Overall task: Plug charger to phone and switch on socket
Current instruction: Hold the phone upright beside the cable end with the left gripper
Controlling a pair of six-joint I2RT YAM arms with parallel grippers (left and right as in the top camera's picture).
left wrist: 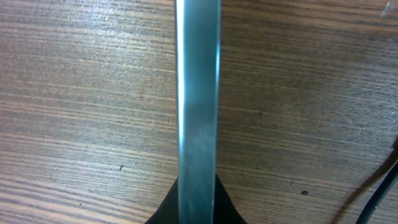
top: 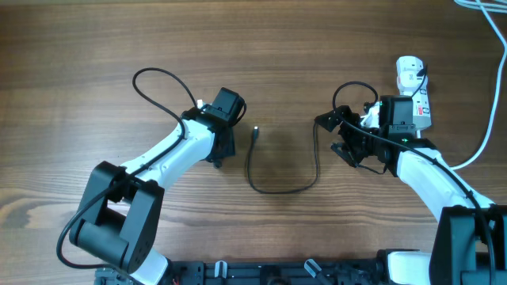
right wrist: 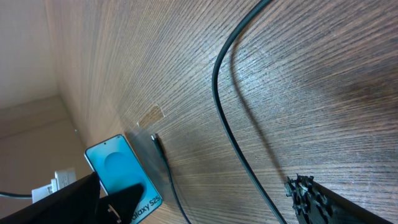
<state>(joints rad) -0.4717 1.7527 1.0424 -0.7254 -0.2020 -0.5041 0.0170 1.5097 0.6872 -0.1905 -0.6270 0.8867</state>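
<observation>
On a wood-grain table, we see two white-and-black robot arms reaching in from the near edge. The left gripper is closed on the phone, holding it up on edge with its turquoise screen turned toward the other arm. From the left wrist we see only its thin silver rim rising between the black fingers. The right gripper is spread wide and holds nothing. The charger passes loose between its jaws. That black cable lies in a U on the table, its connector tip just beside the phone. The socket sits beyond the right wrist, well apart from the phone, and its thick white cord trails off to the right.

We judge the step in hand to be picking up the cable. We would grip it near the tip so that little slack flops. We would then line the tip up with the phone's port and have the left arm brace against the push.

The tabletop looks flat and matt, so the thin cable may slide on it. Beyond its edge we see a plain beige surface, either wall or floor; we cannot tell which.
</observation>
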